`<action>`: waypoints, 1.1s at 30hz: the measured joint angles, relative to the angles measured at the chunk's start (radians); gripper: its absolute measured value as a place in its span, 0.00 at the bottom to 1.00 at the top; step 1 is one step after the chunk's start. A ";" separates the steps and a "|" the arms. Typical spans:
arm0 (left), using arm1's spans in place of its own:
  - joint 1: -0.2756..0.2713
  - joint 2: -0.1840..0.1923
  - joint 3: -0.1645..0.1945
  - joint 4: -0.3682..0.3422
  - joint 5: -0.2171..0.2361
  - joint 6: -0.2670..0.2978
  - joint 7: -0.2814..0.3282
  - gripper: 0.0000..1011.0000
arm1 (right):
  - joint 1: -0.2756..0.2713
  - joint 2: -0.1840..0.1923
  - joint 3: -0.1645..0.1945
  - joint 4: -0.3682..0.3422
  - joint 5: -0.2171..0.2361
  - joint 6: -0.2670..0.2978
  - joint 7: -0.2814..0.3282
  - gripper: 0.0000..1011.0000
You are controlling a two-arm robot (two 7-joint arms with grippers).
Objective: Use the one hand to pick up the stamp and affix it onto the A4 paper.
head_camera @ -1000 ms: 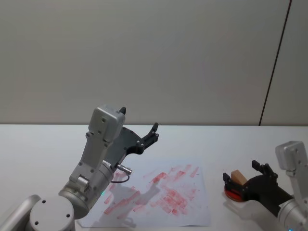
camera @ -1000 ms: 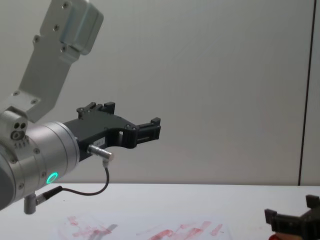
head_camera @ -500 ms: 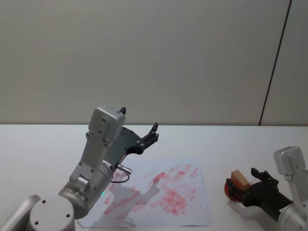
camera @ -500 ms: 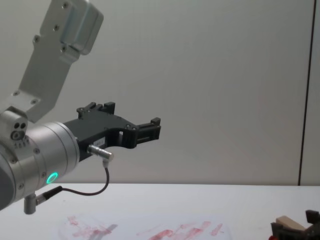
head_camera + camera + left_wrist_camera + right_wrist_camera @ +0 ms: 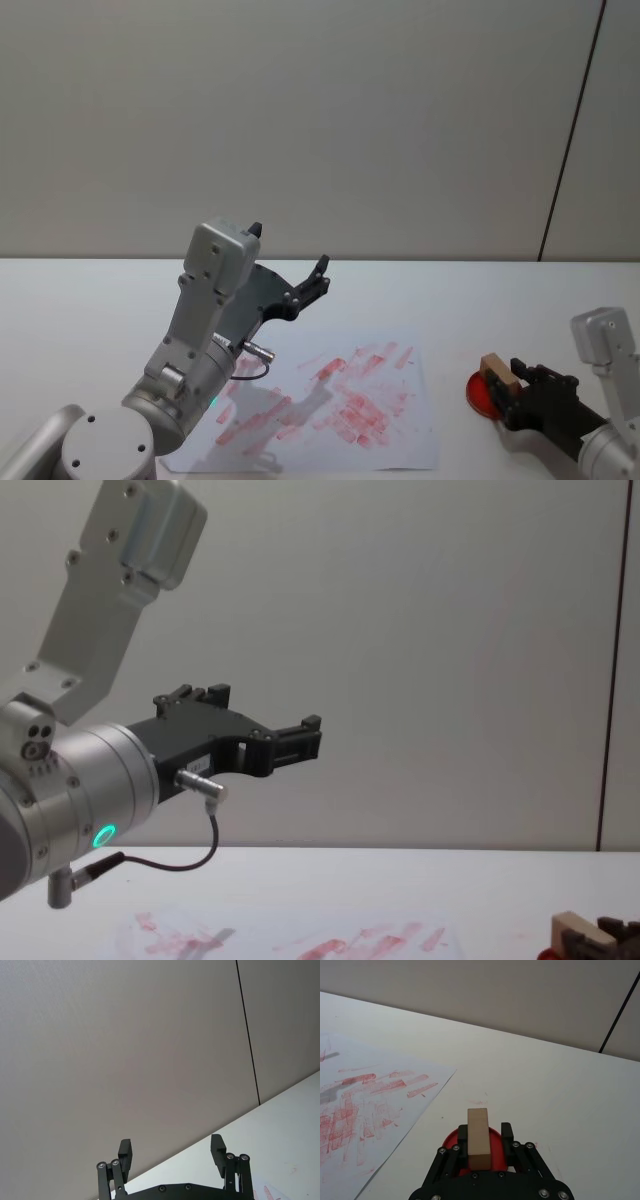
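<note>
Right hand: the right hand [image 5: 484, 1132] was low over the surface [image 5: 80, 300], at the robot's right, past the edge of the paper. Its two black fingers [image 5: 463, 1133] stood on either side of the stamp, set narrow. One finger looked right against the wood. A thin gap showed at the other finger, so it had not closed all the way.
Stamp: the stamp [image 5: 478, 1137] was a small block of light tan wood with plain sides. It leaned a little and stood on a red round pad [image 5: 451, 1139], between the fingers. The chest view showed its top corner [image 5: 577, 927] low at the right.
Red round pad: it lay flat on the surface, just beside the paper's right edge but not touching it.
Paper: the A4 paper [image 5: 335, 405] lay flat in the middle of the surface. It was white, with lots of red and pink stamp marks all over.
Left hand: the left hand [image 5: 170, 1146] was held high above the paper, with its fingers wide apart and nothing in them.
Left arm: a green ring light [image 5: 103, 835] glowed on it, and a thin dark cable [image 5: 190, 865] hung under it.
</note>
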 joint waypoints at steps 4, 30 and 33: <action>0.000 0.000 0.000 0.000 0.000 0.000 0.000 0.99 | 0.005 -0.002 0.001 0.011 0.005 -0.010 0.007 0.28; 0.000 0.000 0.000 0.000 0.000 0.000 0.000 0.99 | 0.043 -0.046 -0.034 -0.005 -0.040 -0.107 0.082 0.21; 0.000 0.000 0.000 0.000 0.000 0.000 0.000 0.99 | 0.055 -0.061 -0.045 -0.002 -0.051 -0.106 0.089 0.21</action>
